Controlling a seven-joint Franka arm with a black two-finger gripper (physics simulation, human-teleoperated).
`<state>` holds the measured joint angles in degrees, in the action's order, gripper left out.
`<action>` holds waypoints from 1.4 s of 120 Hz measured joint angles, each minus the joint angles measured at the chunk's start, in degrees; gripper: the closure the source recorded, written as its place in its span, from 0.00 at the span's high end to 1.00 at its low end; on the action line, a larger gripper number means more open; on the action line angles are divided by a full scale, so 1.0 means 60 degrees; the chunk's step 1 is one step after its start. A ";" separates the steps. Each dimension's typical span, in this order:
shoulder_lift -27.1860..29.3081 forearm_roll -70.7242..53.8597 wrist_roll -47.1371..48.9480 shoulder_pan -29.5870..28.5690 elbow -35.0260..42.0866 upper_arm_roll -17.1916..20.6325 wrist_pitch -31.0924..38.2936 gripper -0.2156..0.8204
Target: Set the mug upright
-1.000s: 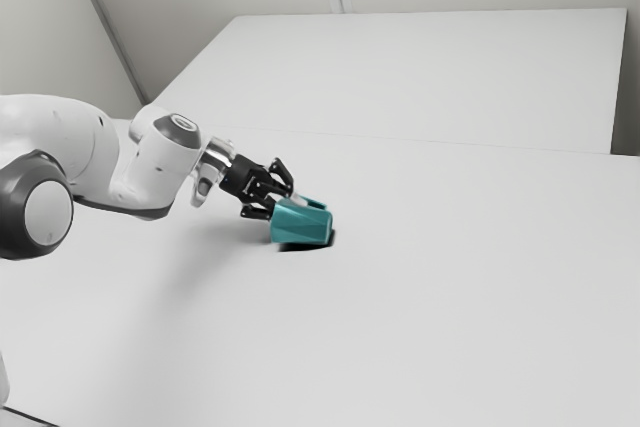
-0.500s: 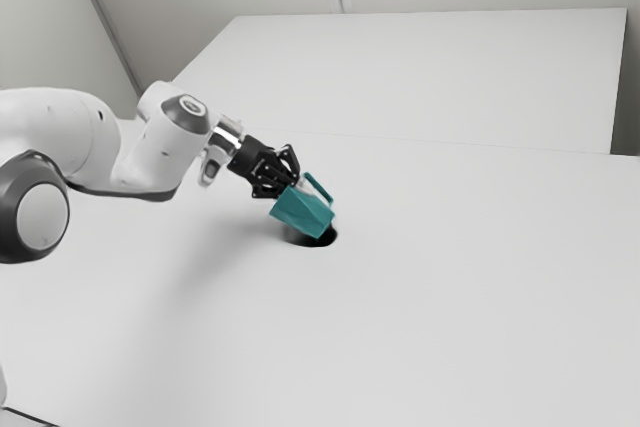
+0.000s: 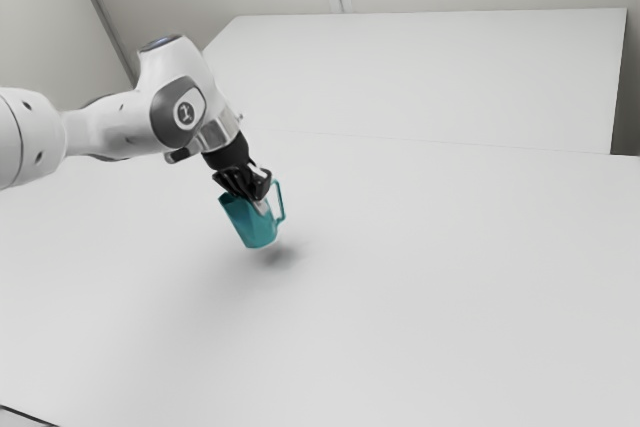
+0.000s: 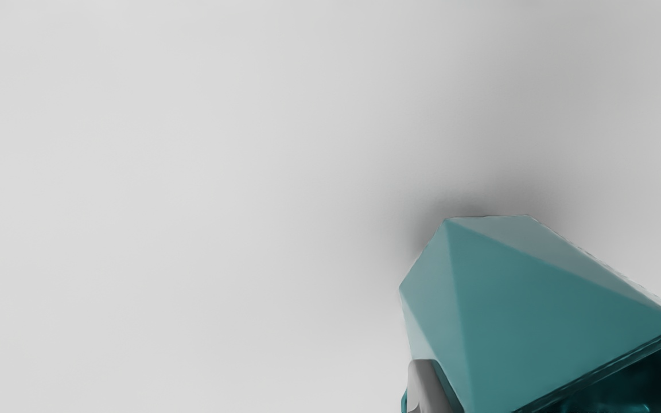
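Mug (image 3: 249, 224), teal, one: grasped by the end effector (image 3: 254, 198), hanging beneath it just above the bench (image 3: 430, 287), long axis leaning off vertical, open rim up and toward the exterior view's left, base lowest, handle (image 3: 282, 203) toward the exterior view's right.

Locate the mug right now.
Left of centre in the exterior view, the mug hangs tilted from the fingers, just above its shadow on the table, handle toward the exterior view's right.
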<state>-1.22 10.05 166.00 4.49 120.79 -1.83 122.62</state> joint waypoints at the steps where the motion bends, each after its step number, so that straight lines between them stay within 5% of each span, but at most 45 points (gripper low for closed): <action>1: 0.0053 -0.0102 0.0000 0.0009 0.0083 0.0016 0.0051 0.03; 26: 0.0959 -0.1784 -0.0001 0.0107 0.1704 0.0255 0.1760 0.03; 70: 0.0979 -0.2173 0.0000 -0.0122 0.2451 0.0391 0.3828 0.03; 157: 0.0473 -0.2160 -0.0001 -0.0132 0.2762 0.0412 0.3492 0.03; 168: 0.0510 -0.2189 0.0001 -0.0140 0.2747 0.0431 0.3464 0.23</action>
<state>1.85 -3.09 166.00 3.65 137.27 0.75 143.41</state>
